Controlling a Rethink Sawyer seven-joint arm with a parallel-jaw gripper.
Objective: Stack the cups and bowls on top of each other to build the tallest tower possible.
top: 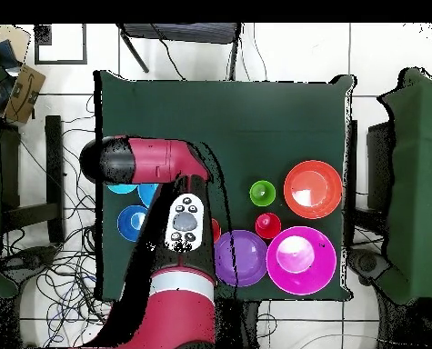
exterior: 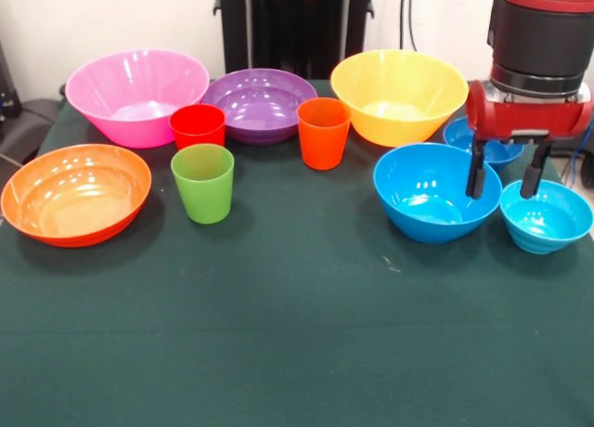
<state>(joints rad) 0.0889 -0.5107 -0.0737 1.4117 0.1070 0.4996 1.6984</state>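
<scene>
Every cup and bowl stands alone on the green table; nothing is stacked. At the back are the pink bowl, purple bowl and yellow bowl. The orange bowl is at the left. The red cup, green cup and orange cup stand upright in the middle. My gripper is open and empty. It hangs between the large blue bowl and the small cyan bowl. The small dark blue bowl is partly hidden behind it.
In the overhead view my arm covers the yellow bowl and the gripper. The orange bowl, green cup, red cup, purple bowl and pink bowl show at the right. Cables lie on the floor beside the table.
</scene>
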